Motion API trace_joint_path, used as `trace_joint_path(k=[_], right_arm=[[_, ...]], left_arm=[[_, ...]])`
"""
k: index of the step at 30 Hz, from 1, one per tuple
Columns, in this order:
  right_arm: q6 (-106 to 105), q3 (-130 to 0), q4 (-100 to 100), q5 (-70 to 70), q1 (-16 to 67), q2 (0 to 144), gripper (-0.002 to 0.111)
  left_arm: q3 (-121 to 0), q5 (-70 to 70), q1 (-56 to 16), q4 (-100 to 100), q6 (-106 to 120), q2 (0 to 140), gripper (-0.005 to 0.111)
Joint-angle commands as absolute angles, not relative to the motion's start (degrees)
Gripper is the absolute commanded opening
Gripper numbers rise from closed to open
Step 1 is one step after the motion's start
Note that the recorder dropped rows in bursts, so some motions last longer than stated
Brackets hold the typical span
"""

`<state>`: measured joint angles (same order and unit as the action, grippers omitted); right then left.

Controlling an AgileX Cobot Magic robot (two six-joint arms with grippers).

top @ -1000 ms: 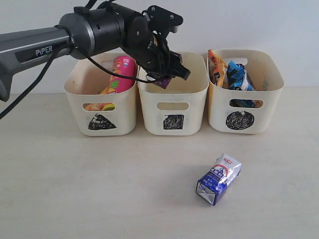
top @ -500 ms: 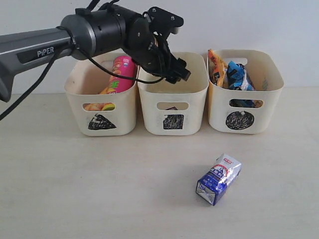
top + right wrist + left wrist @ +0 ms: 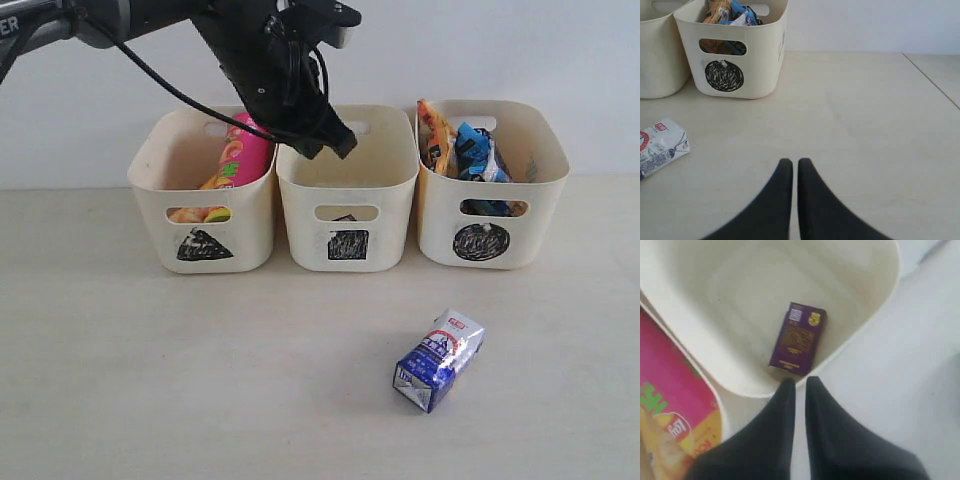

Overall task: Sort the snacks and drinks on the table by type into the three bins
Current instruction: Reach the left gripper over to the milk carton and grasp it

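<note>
– Blue-and-white carton (image 3: 438, 360), where is it?
– Nearest of all, lying on its side on the surface (image 3: 200, 380), well apart from the bins and in front of the gap between the middle and right ones.
– And the right end effector (image 3: 790, 165)?
– Low over the bare surface, fingers pressed together with nothing between them. The carton lies off to one side of it.
– Further back?
– Three cream bins in a row, just beside each other. The triangle bin (image 3: 150, 190) on the left holds the pink tube (image 3: 243, 150), leaning toward its neighbour. The square bin (image 3: 300, 200) in the middle holds the purple box (image 3: 797, 338), flat on its floor. The circle bin (image 3: 540, 200) on the right holds the orange-yellow bag (image 3: 435, 135) and the blue-white-black bag (image 3: 475, 150), both sticking up past the rim.
– The left end effector (image 3: 800, 382)?
– Hanging above the square bin, pointing down into it, fingers closed together and gripping nothing. The purple box lies below, apart from the fingertips.
– Behind that?
– Only a plain pale wall (image 3: 560, 50).
</note>
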<state>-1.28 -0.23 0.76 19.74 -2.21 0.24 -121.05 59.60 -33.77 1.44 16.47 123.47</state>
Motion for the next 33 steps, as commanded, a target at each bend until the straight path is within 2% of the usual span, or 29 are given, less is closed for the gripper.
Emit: trace_joint_path(k=[1,10,17,24,27,28,33], right_arm=[[-1.4,0.0,0.6,19.0,-2.2,0.0,0.001],[-1.4,0.0,0.6,19.0,-2.2,0.0,0.001],[-1.4,0.0,0.6,19.0,-2.2,0.0,0.001],[-1.4,0.0,0.6,19.0,-2.2,0.0,0.001],[-1.4,0.0,0.6,19.0,-2.2,0.0,0.001],[-1.4,0.0,0.6,19.0,-2.2,0.0,0.001],[-1.4,0.0,0.6,19.0,-2.2,0.0,0.001]], left_arm=[[-121.3,66.1,-36.6,-0.9,20.4,122.8,0.004],[-121.3,70.0,-44.9,-2.6,22.4,123.1,0.004],[-120.6,70.0,-46.9,-13.0,22.4,123.8,0.004],[-120.6,70.0,-49.1,-12.7,22.4,127.0,0.006],[-120.6,70.0,-49.8,-12.7,24.0,128.8,0.023],[-120.6,70.0,-50.0,-12.7,24.0,129.4,0.032],[-120.6,70.0,-50.0,-12.8,24.0,131.2,0.094]])
